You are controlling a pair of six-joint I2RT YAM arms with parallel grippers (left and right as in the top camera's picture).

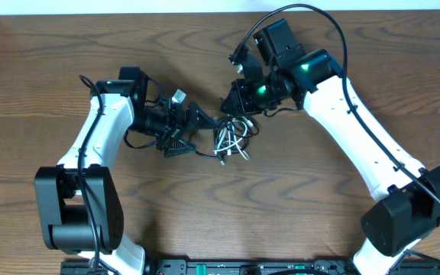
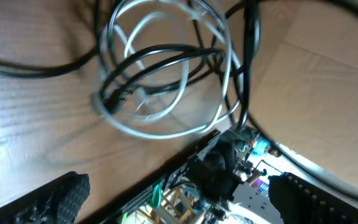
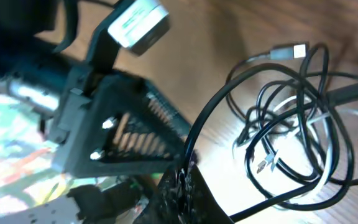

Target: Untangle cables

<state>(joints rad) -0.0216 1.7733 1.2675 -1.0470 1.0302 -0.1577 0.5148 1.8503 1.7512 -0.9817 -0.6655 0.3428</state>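
**A:** Where is the tangle hanging?

**B:** The cables [image 1: 234,141] hang in one knotted heap above the wooden tabletop [image 1: 52,69], about the middle, between the two arms.

**A:** What is in the heap?

**B:** A white cable [image 2: 154,132] is coiled in loops, with black cables [image 3: 291,124] threaded through and over it. One silver-tipped plug [image 3: 291,51] sticks out at the edge (sharpest in the right wrist view).

**A:** And the left pincer?

**B:** The left pincer [image 1: 192,130] is just beside the heap, on its left side, and spread wide. Its wrist view shows a ribbed finger [image 2: 58,199] in each bottom corner. Between them there is only wood, the table's edge and the equipment beyond it. As far as I can see, it touches no cable.

**A:** The right one?

**B:** The right pincer [image 1: 231,103] hovers at the heap's upper edge, close to the left one's tip. One black cable runs right up against its dark fingers [image 3: 179,190], and both of them show. It is pinching the cord. Its fingers are pressed together.
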